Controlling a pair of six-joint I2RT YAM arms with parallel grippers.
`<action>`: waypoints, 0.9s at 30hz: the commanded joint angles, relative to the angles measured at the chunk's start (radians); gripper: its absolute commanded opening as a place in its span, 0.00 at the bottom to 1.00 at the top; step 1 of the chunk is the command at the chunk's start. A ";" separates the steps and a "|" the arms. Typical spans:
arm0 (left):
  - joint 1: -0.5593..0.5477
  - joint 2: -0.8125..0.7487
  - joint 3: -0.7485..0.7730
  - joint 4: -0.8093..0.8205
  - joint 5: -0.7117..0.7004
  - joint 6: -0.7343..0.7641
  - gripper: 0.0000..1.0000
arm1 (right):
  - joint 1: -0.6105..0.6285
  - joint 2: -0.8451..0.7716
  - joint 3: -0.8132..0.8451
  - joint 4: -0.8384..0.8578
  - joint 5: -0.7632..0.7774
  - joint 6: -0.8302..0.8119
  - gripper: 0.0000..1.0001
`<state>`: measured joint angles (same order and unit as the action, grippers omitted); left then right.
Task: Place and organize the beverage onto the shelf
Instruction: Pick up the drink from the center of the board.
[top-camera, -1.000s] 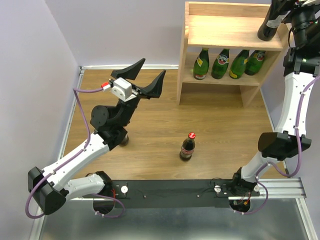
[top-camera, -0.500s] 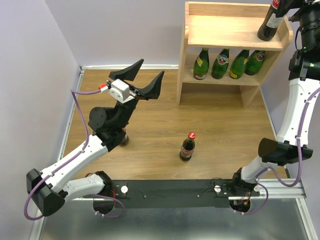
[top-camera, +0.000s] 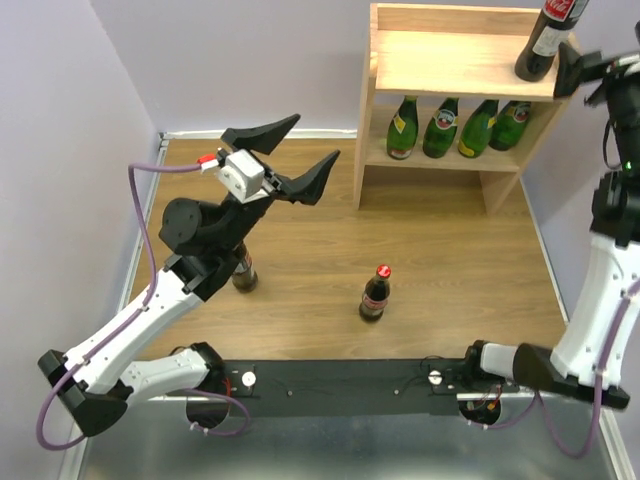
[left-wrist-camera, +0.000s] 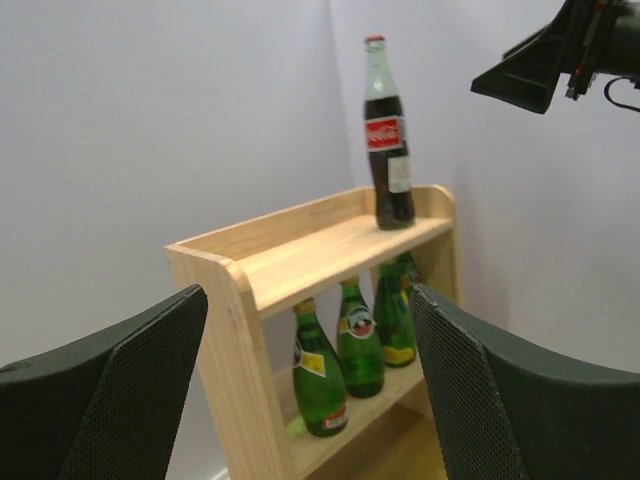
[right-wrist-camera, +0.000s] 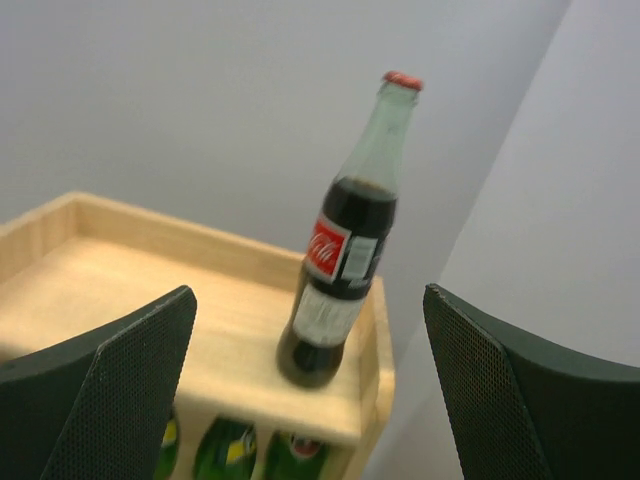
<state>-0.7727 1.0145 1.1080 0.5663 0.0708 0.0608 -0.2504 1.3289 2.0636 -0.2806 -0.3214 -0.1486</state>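
Both grippers are held wide open and empty: the right gripper (top-camera: 590, 68) just beside the shelf (top-camera: 450, 60), the left gripper (top-camera: 317, 137) raised above the table (top-camera: 450, 260). Four green bottles (top-camera: 440, 128) are lined up on the lower tier. One cola bottle (top-camera: 545, 40) is stood at the top board's right end, probably so room is left for the second cola bottle (top-camera: 375, 293) mid-table and the third cola bottle (top-camera: 243, 272), half hidden under the left arm (top-camera: 170, 290).

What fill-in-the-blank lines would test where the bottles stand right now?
The lower tier of the shelf holds ___ green bottles.
The cola bottle on the top board stands at its ___ end.
The right tool is ___, gripping nothing.
The cola bottle at mid-table stands ___.
Missing: four; right; open; upright.
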 joint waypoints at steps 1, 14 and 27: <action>-0.002 -0.001 0.078 -0.268 0.208 0.020 0.89 | -0.006 -0.185 -0.196 -0.270 -0.282 -0.204 1.00; -0.002 -0.130 -0.166 -0.431 0.440 -0.007 0.87 | -0.006 -0.338 -0.822 -1.017 -0.783 -1.089 0.99; -0.200 -0.042 -0.315 -0.421 0.430 -0.001 0.83 | -0.004 -0.300 -1.231 -1.048 -0.920 -1.442 0.99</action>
<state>-0.8978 0.9787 0.8555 0.1444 0.5419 0.0410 -0.2508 0.9836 0.9012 -1.2873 -1.1381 -1.4590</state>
